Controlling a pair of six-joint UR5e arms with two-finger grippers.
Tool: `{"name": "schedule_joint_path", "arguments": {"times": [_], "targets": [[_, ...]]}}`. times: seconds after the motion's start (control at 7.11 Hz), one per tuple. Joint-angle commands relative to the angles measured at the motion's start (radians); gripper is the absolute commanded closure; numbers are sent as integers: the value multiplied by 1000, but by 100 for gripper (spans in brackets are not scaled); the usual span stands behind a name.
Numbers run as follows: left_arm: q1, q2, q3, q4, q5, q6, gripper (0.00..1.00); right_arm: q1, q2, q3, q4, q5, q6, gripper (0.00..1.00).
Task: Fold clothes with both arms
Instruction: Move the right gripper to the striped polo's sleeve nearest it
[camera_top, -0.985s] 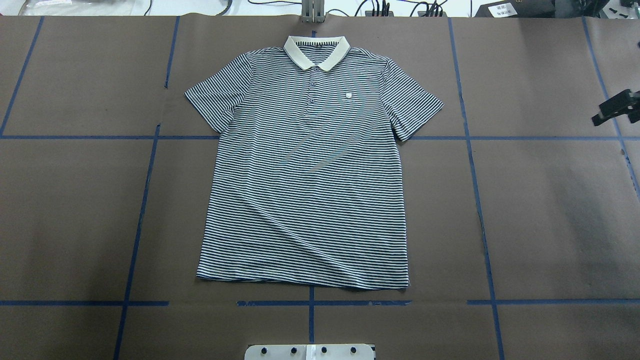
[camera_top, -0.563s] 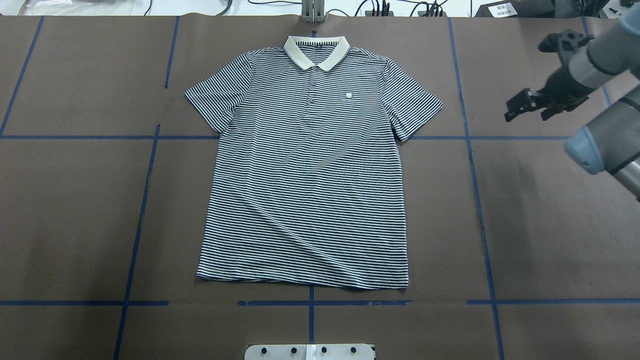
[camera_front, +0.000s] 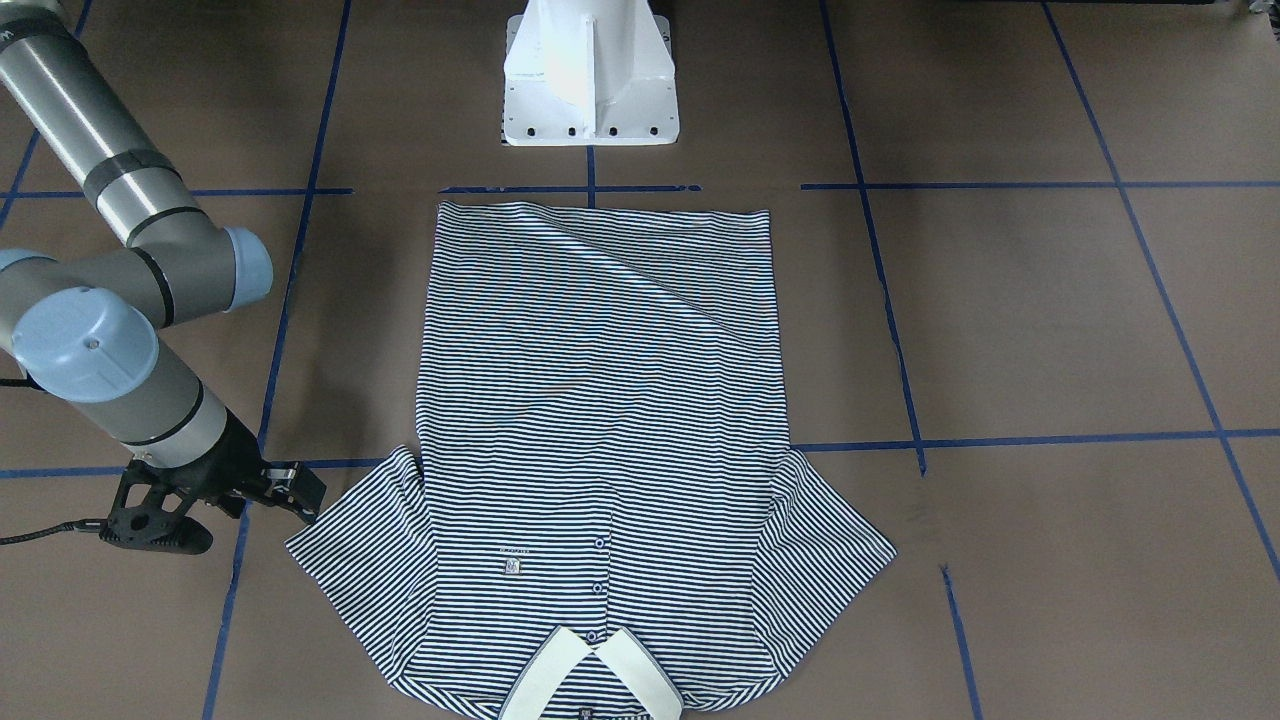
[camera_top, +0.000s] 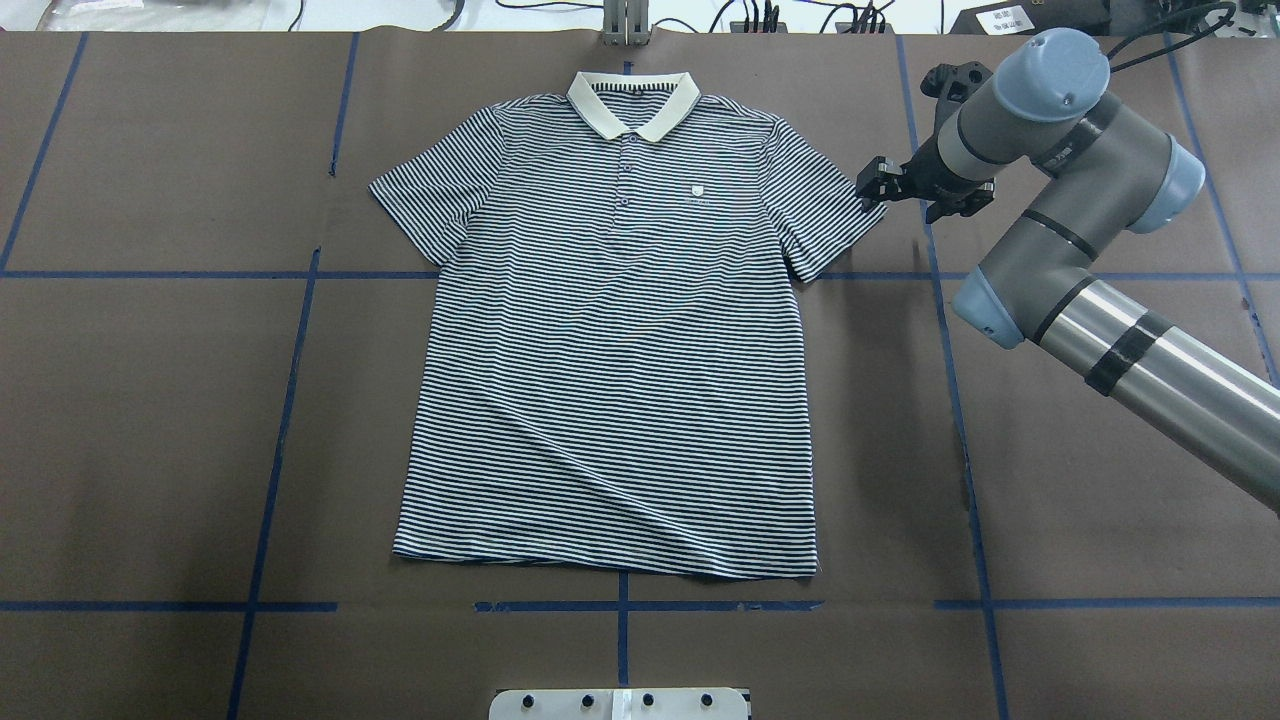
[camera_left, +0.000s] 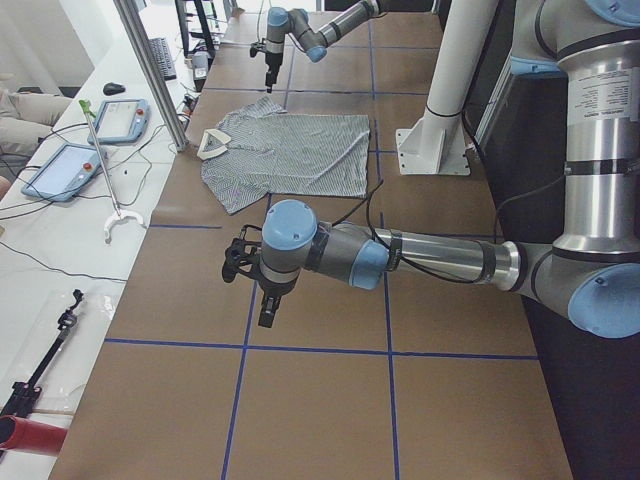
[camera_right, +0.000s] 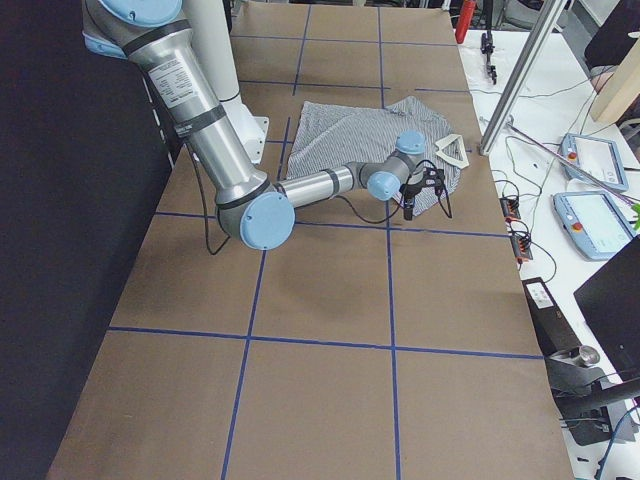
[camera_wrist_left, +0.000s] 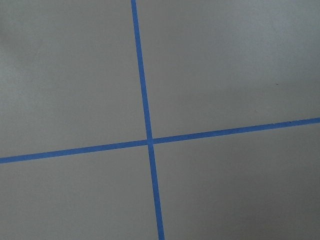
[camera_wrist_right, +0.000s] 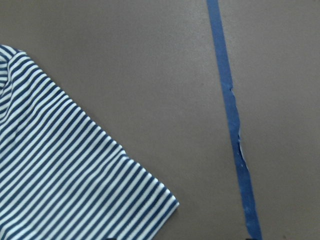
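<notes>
The striped polo shirt (camera_top: 610, 350) lies flat and face up on the brown table, collar (camera_top: 632, 105) at the far edge, both sleeves spread. In the front-facing view the shirt (camera_front: 600, 400) has its collar nearest the camera. My right gripper (camera_top: 868, 192) hovers at the tip of the shirt's right-hand sleeve (camera_top: 835, 215), open, with nothing between its fingers; it is also seen as the right gripper (camera_front: 303, 492). The right wrist view shows the sleeve corner (camera_wrist_right: 60, 170) on bare table. My left gripper (camera_left: 266, 312) hangs over bare table, far from the shirt (camera_left: 290, 150); it is open.
Blue tape lines (camera_top: 950, 400) grid the brown table cover. The white pedestal base (camera_front: 590, 70) stands at the robot's edge, just beyond the shirt's hem. Tablets (camera_left: 60, 170) and cables lie on a side bench past the collar end.
The right arm has swung in from the table's right edge, leftward, until its gripper reaches the shirt's sleeve tip. The shirt has not moved.
</notes>
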Motion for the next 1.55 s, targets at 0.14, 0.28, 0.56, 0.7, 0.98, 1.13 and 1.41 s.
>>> {"name": "schedule_joint_path", "arguments": {"times": [0.14, 0.28, 0.56, 0.7, 0.98, 1.13, 1.41], "targets": [[-1, 1, -3, 1, 1, 0, 0, -4, 33, -72, 48, -50, 24, 31], [-1, 1, -3, 1, 2, 0, 0, -7, 31, -78, 48, -53, 25, 31], [-3, 1, -4, 1, 2, 0, 0, -18, 33, -78, 48, -53, 27, 31], [-1, 1, -4, 1, 2, 0, 0, -21, 33, -78, 49, -53, 27, 33], [-1, 2, -6, 1, 0, 1, 0, -24, 33, -75, 49, -51, 27, 95], [-3, 2, -6, 1, 0, 1, 0, -24, 33, -69, 51, -51, 30, 100], [-1, 2, -6, 1, 0, 1, 0, -24, 39, -50, 51, -47, 31, 100]]}}
